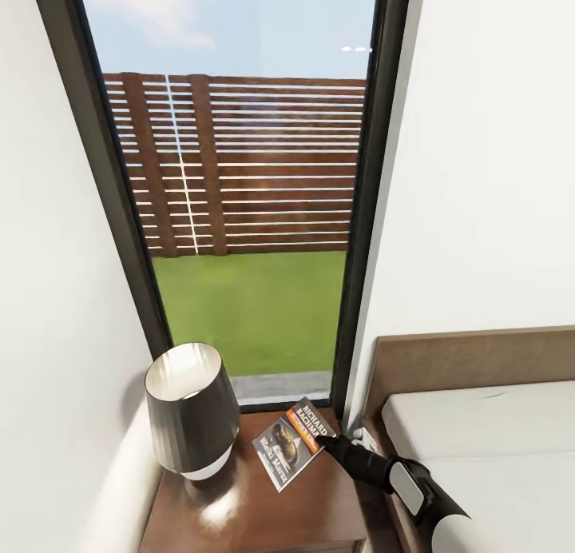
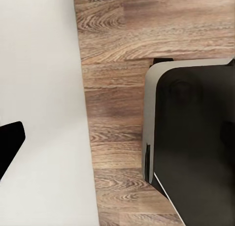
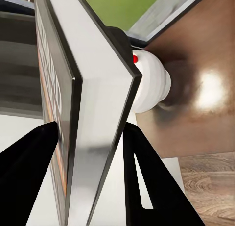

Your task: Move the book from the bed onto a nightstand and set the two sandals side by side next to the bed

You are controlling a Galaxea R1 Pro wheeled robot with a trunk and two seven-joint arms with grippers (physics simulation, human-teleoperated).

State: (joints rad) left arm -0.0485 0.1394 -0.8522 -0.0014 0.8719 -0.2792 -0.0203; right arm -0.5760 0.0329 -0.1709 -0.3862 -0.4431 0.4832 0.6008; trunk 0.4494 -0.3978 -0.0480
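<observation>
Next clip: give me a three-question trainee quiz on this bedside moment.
1. True or false: the right pincer grips the book.
2. What stands on the nightstand beside the book? A) lamp B) sandal C) mug
3. Fill in: through the window you see grass and a slatted ____.

Key: 1 true, fingers on either side of it; 2 A; 3 fence.

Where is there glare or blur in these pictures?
Head view: a soft bright reflection on the glossy nightstand beside the lamp. Right wrist view: a strong white glare spot on the nightstand top; the book in the right pincer looks close and blurred.
</observation>
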